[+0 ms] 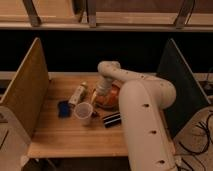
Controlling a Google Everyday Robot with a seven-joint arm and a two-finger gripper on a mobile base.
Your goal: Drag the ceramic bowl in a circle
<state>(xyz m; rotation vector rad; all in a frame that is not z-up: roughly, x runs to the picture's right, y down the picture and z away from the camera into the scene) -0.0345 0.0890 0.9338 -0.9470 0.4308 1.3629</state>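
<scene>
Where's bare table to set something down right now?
Bare: the front strip of the table, ahead of the cup and black bar; also the back left corner by the wooden wall. Crowded mid-table, where the gripper is at the bowl.

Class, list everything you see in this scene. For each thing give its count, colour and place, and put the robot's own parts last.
ceramic bowl: one, orange, middle of the table, partly hidden by the arm
cup: one, pale, upright, front-left of the bowl
blue object: one, blue, left of the cup; kind unclear
packet: one, white and yellow, lying left of the bowl
dark bar: one, black, lying right of the cup
table: one, light wood
left panel: one, wood, left table edge
right panel: one, dark green, right table edge
arm: one, white, reaching from front right
gripper: one, at the bowl's left rim
</scene>
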